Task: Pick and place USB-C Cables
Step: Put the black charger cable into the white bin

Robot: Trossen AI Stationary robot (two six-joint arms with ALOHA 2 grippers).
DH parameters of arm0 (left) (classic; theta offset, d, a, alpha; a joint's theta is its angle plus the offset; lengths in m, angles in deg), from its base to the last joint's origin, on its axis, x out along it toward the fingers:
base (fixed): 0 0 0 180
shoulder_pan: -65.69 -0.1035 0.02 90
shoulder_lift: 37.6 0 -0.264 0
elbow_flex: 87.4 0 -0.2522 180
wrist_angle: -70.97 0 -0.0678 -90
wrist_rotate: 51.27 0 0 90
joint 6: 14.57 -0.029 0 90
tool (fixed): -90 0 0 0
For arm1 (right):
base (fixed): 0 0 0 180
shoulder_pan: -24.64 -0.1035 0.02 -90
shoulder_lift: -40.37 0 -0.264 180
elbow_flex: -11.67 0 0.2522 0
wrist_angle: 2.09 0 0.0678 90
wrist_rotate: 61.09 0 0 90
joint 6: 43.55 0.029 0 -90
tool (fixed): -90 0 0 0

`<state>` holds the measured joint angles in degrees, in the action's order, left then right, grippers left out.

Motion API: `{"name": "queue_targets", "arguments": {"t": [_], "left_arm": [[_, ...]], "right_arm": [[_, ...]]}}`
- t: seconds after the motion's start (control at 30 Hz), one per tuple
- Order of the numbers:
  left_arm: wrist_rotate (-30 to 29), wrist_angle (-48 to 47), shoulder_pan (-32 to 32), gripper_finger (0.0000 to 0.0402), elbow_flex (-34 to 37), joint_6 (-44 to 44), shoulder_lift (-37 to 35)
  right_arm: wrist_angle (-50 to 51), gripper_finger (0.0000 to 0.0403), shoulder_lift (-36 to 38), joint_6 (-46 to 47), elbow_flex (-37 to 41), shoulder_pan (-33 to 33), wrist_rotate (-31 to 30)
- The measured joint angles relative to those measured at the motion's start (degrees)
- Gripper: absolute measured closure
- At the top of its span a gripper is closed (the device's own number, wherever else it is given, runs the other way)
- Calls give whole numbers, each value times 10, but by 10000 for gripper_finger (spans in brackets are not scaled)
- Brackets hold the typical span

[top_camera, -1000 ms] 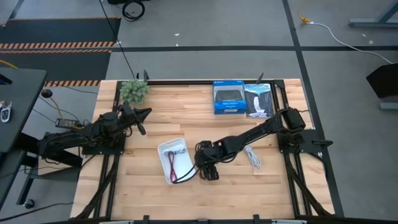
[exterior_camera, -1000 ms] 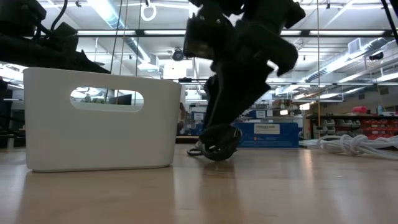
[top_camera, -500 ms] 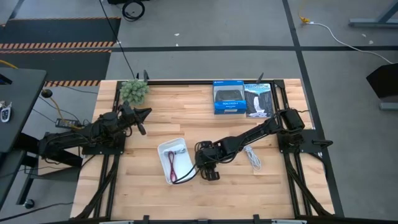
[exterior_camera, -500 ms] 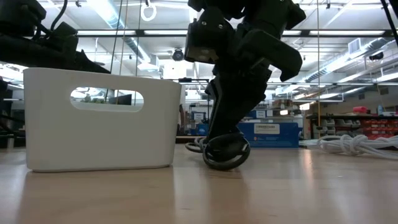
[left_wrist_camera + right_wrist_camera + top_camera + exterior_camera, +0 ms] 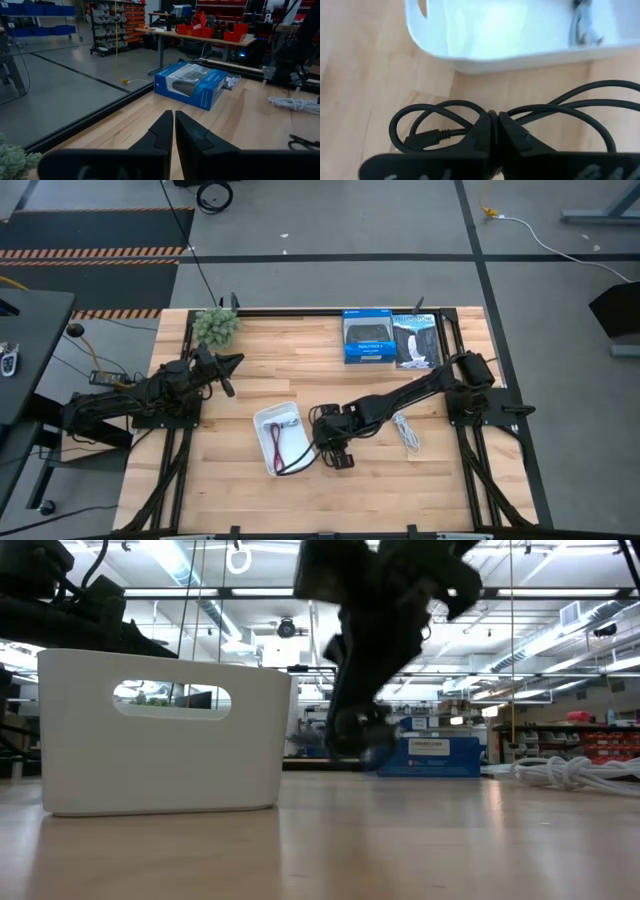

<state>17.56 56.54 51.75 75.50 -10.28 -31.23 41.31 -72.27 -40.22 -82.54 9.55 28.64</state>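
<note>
Overhead, the right gripper is seen just beside the white tray, on its right side, with the dark red cable already lying inside. The white cable rests on the table further right, well apart. The left gripper is parked near the plant, away from the work.

At table height, the right gripper is seen clear of the tabletop, beside the tray wall; motion blur hides what hangs from it.

From the left wrist, the left fingers are seen pressed together, empty, facing the blue box.

From the right wrist, the black cable is seen pinched between closed fingers, loops spread either side, the tray rim close ahead.

Judgement: the bundle should be lifted until the dangling loops clear the rim before being carried over. Open table lies to the right; the tray wall is the only near obstruction.
</note>
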Motion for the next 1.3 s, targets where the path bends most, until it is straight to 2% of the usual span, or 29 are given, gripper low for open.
{"name": "queue_targets", "arguments": {"t": [0.43, 0.6, 0.73, 0.97, 1.3], "left_arm": [[0, 0, 0, 377, 0, 0, 0], [0, 0, 0, 377, 0, 0, 0], [0, 0, 0, 377, 0, 0, 0], [0, 0, 0, 377, 0, 0, 0], [0, -1, 0, 377, 0, 0, 0]], "right_arm": [[56, 387, 52, -59, -135, 14, -16], [44, 387, 56, -59, -209, 26, -17], [-23, 387, 56, -49, -242, 31, -17], [-95, 387, 49, -29, -246, 33, -17], [-184, 387, 25, -1, -171, 31, -11]]}}
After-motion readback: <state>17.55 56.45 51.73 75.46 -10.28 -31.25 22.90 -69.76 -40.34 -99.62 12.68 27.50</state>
